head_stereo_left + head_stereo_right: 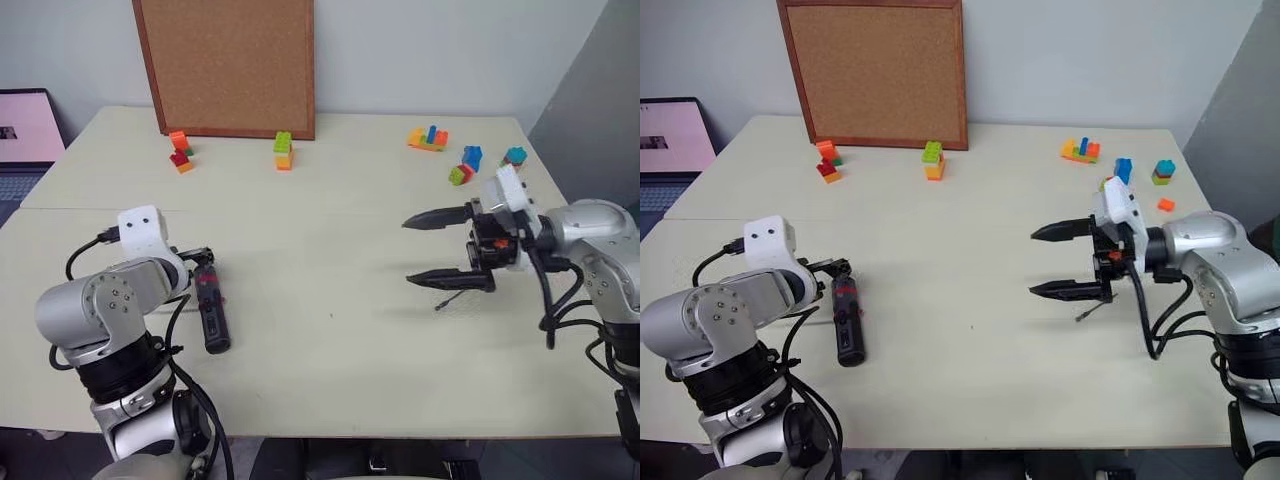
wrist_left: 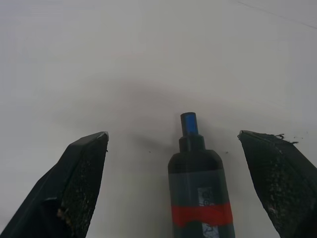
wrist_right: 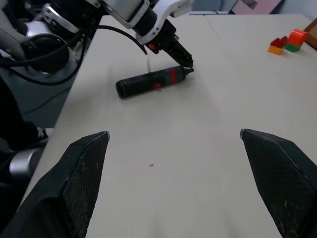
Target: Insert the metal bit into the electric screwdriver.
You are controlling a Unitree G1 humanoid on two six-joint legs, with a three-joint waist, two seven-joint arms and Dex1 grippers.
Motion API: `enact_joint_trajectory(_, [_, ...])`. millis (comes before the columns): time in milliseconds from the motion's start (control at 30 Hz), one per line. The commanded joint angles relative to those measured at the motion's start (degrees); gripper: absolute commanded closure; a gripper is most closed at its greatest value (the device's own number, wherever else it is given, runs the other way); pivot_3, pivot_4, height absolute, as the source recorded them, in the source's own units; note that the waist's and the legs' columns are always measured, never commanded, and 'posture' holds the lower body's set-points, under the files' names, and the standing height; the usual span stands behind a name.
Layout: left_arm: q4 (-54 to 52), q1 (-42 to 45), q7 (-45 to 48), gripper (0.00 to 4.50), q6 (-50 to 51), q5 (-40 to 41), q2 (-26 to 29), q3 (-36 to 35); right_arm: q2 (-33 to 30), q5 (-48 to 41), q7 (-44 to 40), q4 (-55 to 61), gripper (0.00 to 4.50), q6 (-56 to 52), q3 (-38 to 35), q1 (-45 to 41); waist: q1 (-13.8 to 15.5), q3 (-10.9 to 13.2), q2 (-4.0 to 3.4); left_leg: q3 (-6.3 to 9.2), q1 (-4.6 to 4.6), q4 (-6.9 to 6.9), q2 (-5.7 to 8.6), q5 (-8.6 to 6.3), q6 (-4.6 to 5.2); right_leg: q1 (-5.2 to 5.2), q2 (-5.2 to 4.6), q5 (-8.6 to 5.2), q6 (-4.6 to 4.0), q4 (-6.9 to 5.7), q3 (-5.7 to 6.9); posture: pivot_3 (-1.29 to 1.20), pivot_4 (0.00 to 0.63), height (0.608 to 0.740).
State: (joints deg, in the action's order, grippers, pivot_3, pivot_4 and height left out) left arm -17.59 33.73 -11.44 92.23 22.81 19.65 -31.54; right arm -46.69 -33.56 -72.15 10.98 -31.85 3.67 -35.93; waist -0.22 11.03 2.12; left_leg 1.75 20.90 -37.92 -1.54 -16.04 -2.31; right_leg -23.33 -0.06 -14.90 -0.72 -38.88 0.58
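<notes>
Screwdriver (image 1: 211, 310) flat on table (image 1: 330, 250), long axis front-to-back, tip away between left fingers (image 2: 81, 173), apart; right fingers (image 1: 445, 279) apart

No legible text anywhere; only an unreadable pale label on the electric screwdriver (image 2: 201, 198).

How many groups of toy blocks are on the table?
6 groups: red-orange blocks and green-orange stack near the corkboard, a multicolour cluster, blue-green blocks, teal block far right, lone orange block near the right gripper; more may be hidden.
</notes>
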Motion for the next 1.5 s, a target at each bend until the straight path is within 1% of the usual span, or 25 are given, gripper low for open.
enact_joint_trajectory(33, [-0.27, 1.31, -1.36, 0.1, 0.27, 1.06, -0.02, 0.29, 0.38, -0.34, -0.1, 1.45, 0.04, 1.01, -1.51, -2.33, -0.01, 0.0, 0.0, -0.01, 0.0, 0.0, 0.0, 0.04, -0.07, 0.0, 0.0, 0.0, 0.0, 0.0, 0.0, 0.0, 0.15, 0.74])
enact_joint_trajectory(167, [0.27, 1.51, -2.64, 0.1, 0.27, 1.81, -0.58, 0.43, 1.59, -2.14, -0.21, 1.19, 0.04, 1.03, -3.89, -3.57, 0.01, 0.0, 0.0, 0.0, 0.01, 0.01, 0.0, 0.08, -0.15, 0.0, 0.0, 0.0, 0.0, 0.0, -0.01, 0.0, 0.15, 0.74])
enact_joint_trajectory(467, [2.23, 4.34, -8.33, 0.1, 0.27, 4.52, -2.61, -0.71, 1.54, -1.87, -0.3, 2.6, 0.04, 1.13, -3.5, -2.32, 0.02, 0.0, 0.0, 0.05, 0.02, 0.01, 0.01, 0.09, -0.16, 0.0, -0.01, 0.01, 0.01, 0.01, 0.0, 0.0, 0.15, 0.74])
enact_joint_trajectory(767, [6.35, 7.41, -19.76, 0.1, 0.27, 7.53, -6.77, -5.53, 1.56, -1.71, -0.07, 4.06, 0.04, 1.09, -3.38, -0.95, 0.01, 0.01, 0.02, 0.07, 0.02, 0.02, 0.0, 0.09, -0.17, 0.0, -0.02, 0.01, 0.02, 0.01, 0.0, 0.0, 0.15, 0.74])
enact_joint_trajectory(967, [7.52, 8.11, -29.43, 0.1, 0.27, 14.2, -9.64, -8.11, 1.38, -1.71, -0.01, 5.17, 0.04, 1.12, -3.32, 0.23, 0.09, 0.02, 0.03, 0.07, 0.03, 0.02, 0.02, 0.09, -0.2, 0.0, -0.05, 0.02, 0.03, 0.01, -0.01, 0.0, 0.15, 0.74])
enact_joint_trajectory(1167, [10.02, 8.37, -37.34, 0.1, 0.27, 22.02, -9.17, -8.94, 1.57, -1.79, 0.44, 6.05, 0.04, 0.89, -3.31, 0.82, 0.07, 0.03, 0.05, 0.1, 0.03, 0.02, 0.03, 0.13, -0.35, 0.0, -0.07, 0.05, 0.08, 0.01, 0.0, 0.0, 0.15, 0.74])
enact_joint_trajectory(1267, [11.48, 8.48, -39.73, 0.62, 0.27, 24.67, -8.21, -9.17, 1.6, -1.97, 0.87, 6.44, 0.0, 0.57, -3.52, 1.09, 0.11, 0.03, 0.05, 0.1, 0.03, 0.03, 0.04, 0.16, -0.42, 0.0, -0.07, 0.05, 0.1, 0.01, 0.02, 0.0, 0.15, 0.74])
enact_joint_trajectory(1367, [12.85, 8.29, -41.75, 1.32, 0.27, 27.15, -7.13, -9.46, 1.5, -2.09, 1.16, 6.63, 0.0, 0.54, -3.78, 1.27, 0.1, 0.03, 0.05, 0.1, 0.03, 0.02, 0.04, 0.17, -0.47, 0.0, -0.07, 0.07, 0.12, 0.01, 0.0, 0.0, 0.15, 0.74])
enact_joint_trajectory(1433, [14.05, 8.36, -42.31, 1.67, 0.27, 28.24, -6.16, -9.43, 1.48, -2.13, 1.41, 6.59, 0.0, 0.54, -3.89, 1.28, 0.1, 0.03, 0.05, 0.1, 0.03, 0.02, 0.04, 0.18, -0.51, 0.0, -0.07, 0.07, 0.12, 0.01, 0.01, 0.0, 0.15, 0.74])
enact_joint_trajectory(1500, [14.8, 8.24, -42.88, 2.12, 0.27, 29.42, -5.42, -9.25, 1.5, -2.19, 1.63, 6.7, 0.0, 0.49, -3.9, 1.29, 0.1, 0.03, 0.05, 0.1, 0.03, 0.03, 0.04, 0.2, -0.55, 0.0, -0.07, 0.07, 0.12, 0.01, 0.02, 0.0, 0.15, 0.74])
